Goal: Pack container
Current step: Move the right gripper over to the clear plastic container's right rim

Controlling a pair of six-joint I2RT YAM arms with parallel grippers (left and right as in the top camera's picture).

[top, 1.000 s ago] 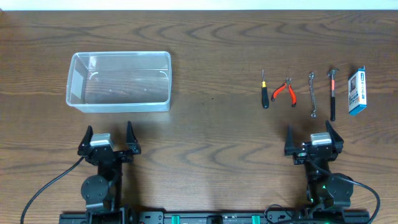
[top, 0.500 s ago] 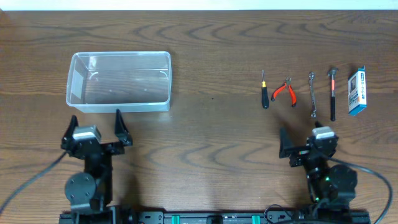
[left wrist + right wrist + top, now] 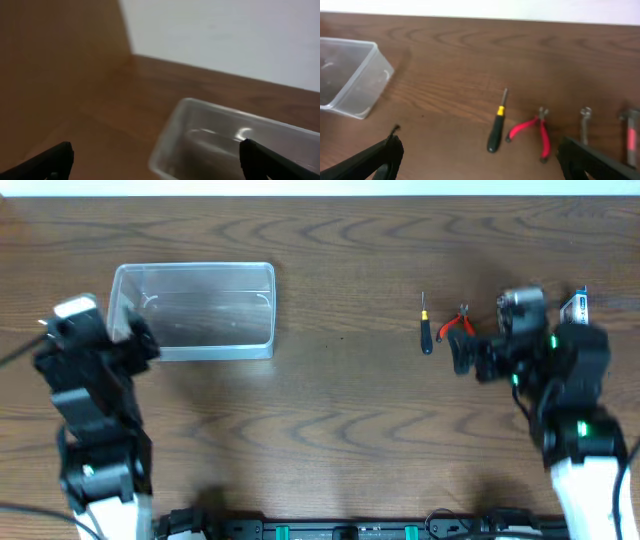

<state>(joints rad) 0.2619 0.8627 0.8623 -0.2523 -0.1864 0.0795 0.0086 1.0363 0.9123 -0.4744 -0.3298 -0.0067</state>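
The clear plastic container [image 3: 195,310] stands empty at the far left of the table. It also shows in the left wrist view [image 3: 235,145] and in the right wrist view [image 3: 347,75]. My left gripper [image 3: 95,340] is raised at the container's near left corner, open and empty [image 3: 155,152]. My right gripper [image 3: 528,345] is raised over the row of tools, open and empty [image 3: 480,155]. A black-handled screwdriver [image 3: 496,131], red-handled pliers [image 3: 532,132], a wrench [image 3: 585,125] and a hammer [image 3: 631,136] lie on the table ahead of it.
A small blue-and-white box [image 3: 577,305] lies at the far right, partly hidden by my right arm. In the overhead view only the screwdriver [image 3: 425,330] and the pliers [image 3: 460,323] show beside that arm. The wooden table's far edge meets a white wall [image 3: 225,35].
Both arms have lifted from their rest near the front edge and moved forward. The left went to the container's left end, the right over the tools. Both stay open.
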